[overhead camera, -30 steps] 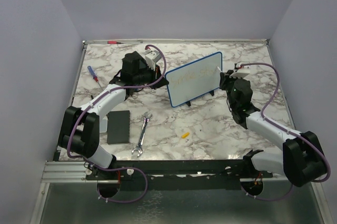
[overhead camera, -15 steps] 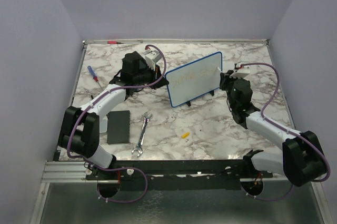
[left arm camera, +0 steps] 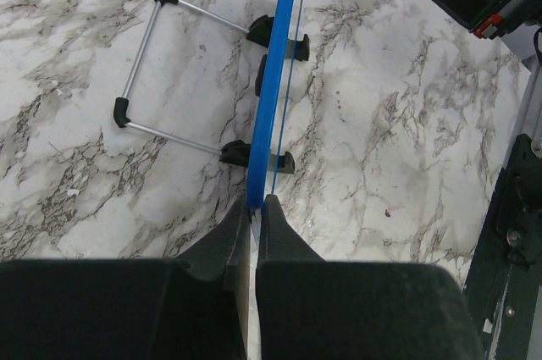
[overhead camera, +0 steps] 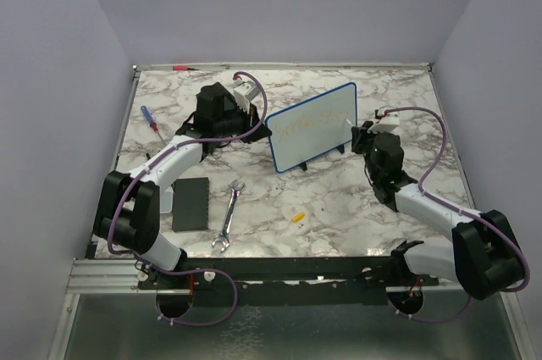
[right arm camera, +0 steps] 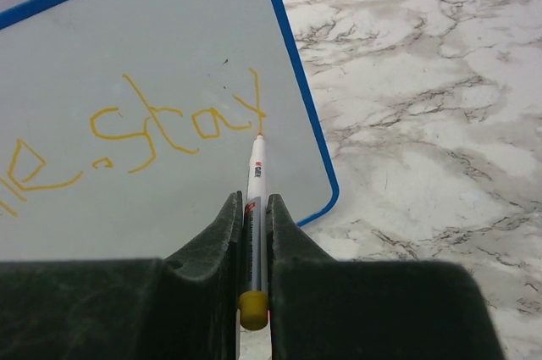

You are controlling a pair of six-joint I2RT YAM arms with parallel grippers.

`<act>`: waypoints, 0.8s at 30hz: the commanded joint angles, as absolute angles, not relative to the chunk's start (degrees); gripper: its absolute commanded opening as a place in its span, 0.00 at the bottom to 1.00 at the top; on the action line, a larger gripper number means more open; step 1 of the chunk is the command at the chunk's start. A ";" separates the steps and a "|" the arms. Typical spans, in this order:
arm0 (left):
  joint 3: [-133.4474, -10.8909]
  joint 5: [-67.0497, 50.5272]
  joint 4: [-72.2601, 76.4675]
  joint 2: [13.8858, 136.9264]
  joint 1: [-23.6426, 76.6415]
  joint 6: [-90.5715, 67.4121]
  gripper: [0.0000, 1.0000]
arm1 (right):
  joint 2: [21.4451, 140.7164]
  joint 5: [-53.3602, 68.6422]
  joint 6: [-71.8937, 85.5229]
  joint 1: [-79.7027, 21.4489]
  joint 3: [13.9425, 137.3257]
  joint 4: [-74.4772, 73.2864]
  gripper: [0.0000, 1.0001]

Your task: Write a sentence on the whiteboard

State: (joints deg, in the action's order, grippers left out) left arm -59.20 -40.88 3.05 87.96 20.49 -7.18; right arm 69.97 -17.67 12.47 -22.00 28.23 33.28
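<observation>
Shifted slightly nearward, the right fingers (right arm camera: 235, 212) are clamped on the marker (right arm camera: 257, 165), its tip straight ahead against the sentence (right arm camera: 169, 123) on the whiteboard (overhead camera: 312, 135), pinched edgewise by the left fingers (left arm camera: 269, 212).

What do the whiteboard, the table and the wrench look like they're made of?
The whiteboard: smooth white face, blue frame that looks plastic. The table: grey-veined white like marble, perhaps only printed laminate. The wrench: shiny silver, likely steel.
</observation>
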 commanded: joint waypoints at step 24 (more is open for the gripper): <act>-58.70 -40.73 2.29 86.05 21.23 -7.01 0.00 | 71.10 -13.45 16.61 -22.01 25.82 30.64 0.01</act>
